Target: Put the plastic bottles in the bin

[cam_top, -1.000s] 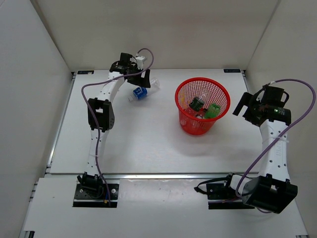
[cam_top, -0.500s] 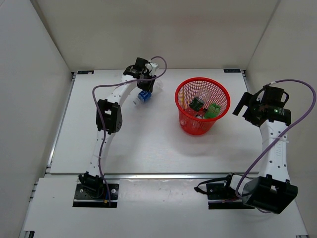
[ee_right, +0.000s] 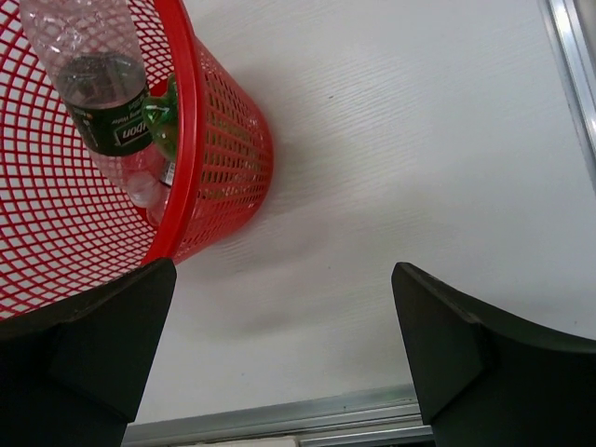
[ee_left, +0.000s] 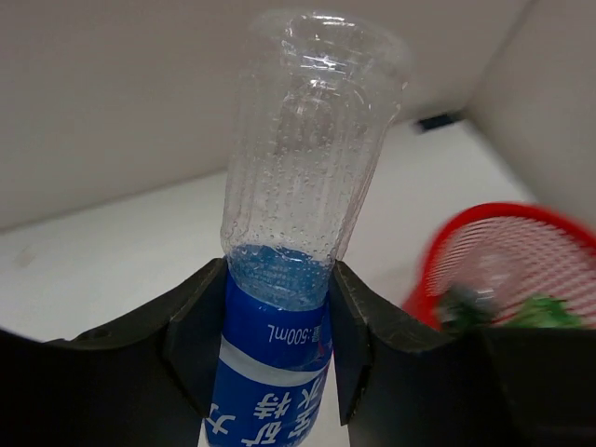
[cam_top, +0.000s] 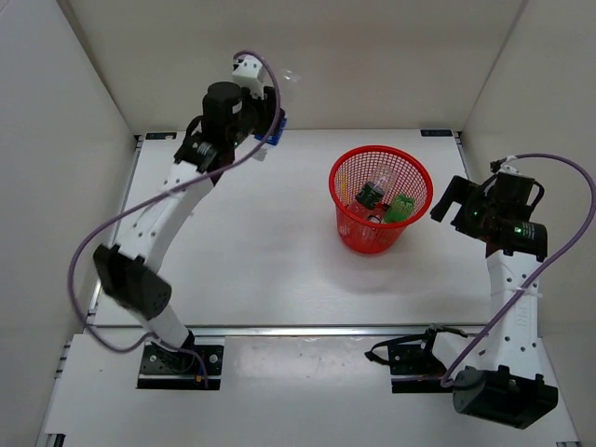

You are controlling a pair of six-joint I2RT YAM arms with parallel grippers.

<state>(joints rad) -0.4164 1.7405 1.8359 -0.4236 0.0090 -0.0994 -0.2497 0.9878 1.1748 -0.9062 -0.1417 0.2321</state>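
Note:
My left gripper (ee_left: pixel 277 326) is shut on a clear plastic bottle with a blue label (ee_left: pixel 298 233), gripping it at the label's top. In the top view that gripper (cam_top: pixel 272 119) is raised near the back wall, left of the bin, and the bottle (cam_top: pixel 278 128) points upward. The bin (cam_top: pixel 380 198), a red mesh basket, stands right of centre. A dark-labelled clear bottle (cam_top: pixel 371 194) and a green bottle (cam_top: pixel 401 207) lie in it. My right gripper (cam_top: pixel 454 199) hangs open just right of the bin, nothing between its fingers (ee_right: pixel 438 345). The right wrist view shows the bin (ee_right: pixel 219 158) with the dark-labelled bottle (ee_right: pixel 102 93) inside.
White walls close the table at the back and both sides. A metal rail (ee_right: pixel 326 414) runs along the table's edge below my right gripper. In the left wrist view the bin's rim (ee_left: pixel 507 223) lies to the lower right, blurred.
My left gripper closed on the blue-labelled bottle at the table's back left and lifted it off the table, the arm rising high. The right arm shifted only slightly.

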